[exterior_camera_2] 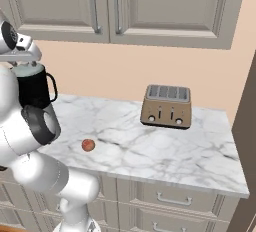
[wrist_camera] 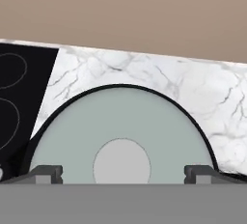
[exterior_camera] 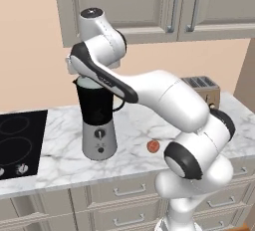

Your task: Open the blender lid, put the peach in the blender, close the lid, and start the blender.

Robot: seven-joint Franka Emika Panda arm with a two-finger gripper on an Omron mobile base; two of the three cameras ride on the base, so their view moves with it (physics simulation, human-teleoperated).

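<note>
The blender (exterior_camera: 99, 120) stands on the marble counter (exterior_camera: 134, 125), its dark jar (exterior_camera_2: 34, 90) capped by the pale grey-green blender lid (wrist_camera: 120, 121). From the hand view, my gripper (wrist_camera: 123, 175) hangs straight above that lid, open. Its two fingertips (wrist_camera: 47, 174) stand far apart on either side of the lid's round top knob (wrist_camera: 121, 165), with nothing held between them. The lid (exterior_camera: 88, 82) sits closed on the jar. The peach (exterior_camera: 153, 147), a small orange-red ball, lies on the counter to the right of the blender's base, also seen as the peach (exterior_camera_2: 88, 145).
A black cooktop (exterior_camera: 20, 143) lies left of the blender. A bronze toaster (exterior_camera_2: 166, 107) stands at the back right of the counter. Wall cabinets (exterior_camera: 174, 6) hang above. My arm's white links cross in front of the blender.
</note>
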